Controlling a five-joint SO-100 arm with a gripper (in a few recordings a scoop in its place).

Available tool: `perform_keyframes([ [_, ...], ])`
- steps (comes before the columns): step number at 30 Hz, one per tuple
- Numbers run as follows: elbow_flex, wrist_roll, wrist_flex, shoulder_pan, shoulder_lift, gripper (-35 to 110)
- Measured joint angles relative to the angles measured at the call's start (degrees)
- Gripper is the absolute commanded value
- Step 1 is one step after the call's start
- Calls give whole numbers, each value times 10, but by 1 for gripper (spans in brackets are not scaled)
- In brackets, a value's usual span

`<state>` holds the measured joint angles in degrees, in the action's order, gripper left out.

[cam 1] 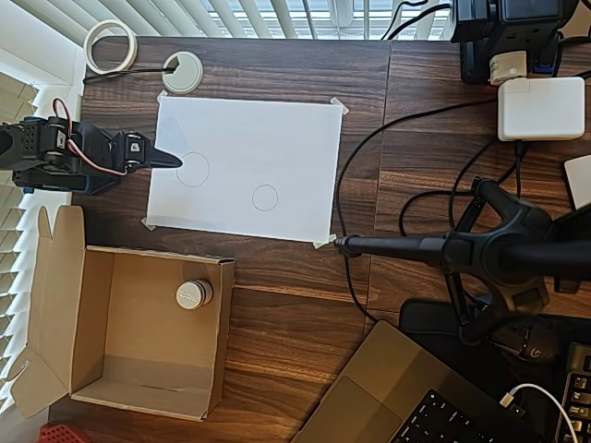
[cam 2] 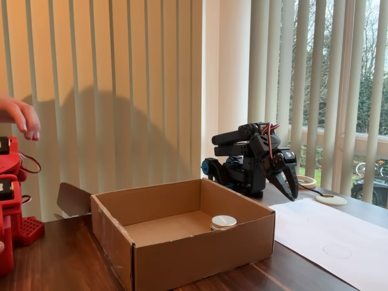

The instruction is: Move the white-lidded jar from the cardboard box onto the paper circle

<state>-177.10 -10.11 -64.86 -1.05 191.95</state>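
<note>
Cardboard box (cam 2: pixel 182 242) nearest in the fixed view, white-lidded jar (cam 2: pixel 223 222) upright inside by its far right corner, untouched. Beyond the box, gripper (cam 2: pixel 290 182) pressed together, empty, parked; paper circle (cam 1: pixel 265 197) vacant, ready for the jar

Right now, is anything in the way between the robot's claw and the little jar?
Yes. The white-lidded jar sits inside the cardboard box, so the box wall stands between it and the gripper.
</note>
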Motion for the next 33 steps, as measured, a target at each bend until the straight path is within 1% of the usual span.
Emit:
perform_keyframes([
  [33, 0, 10, 0, -8, 0, 0],
])
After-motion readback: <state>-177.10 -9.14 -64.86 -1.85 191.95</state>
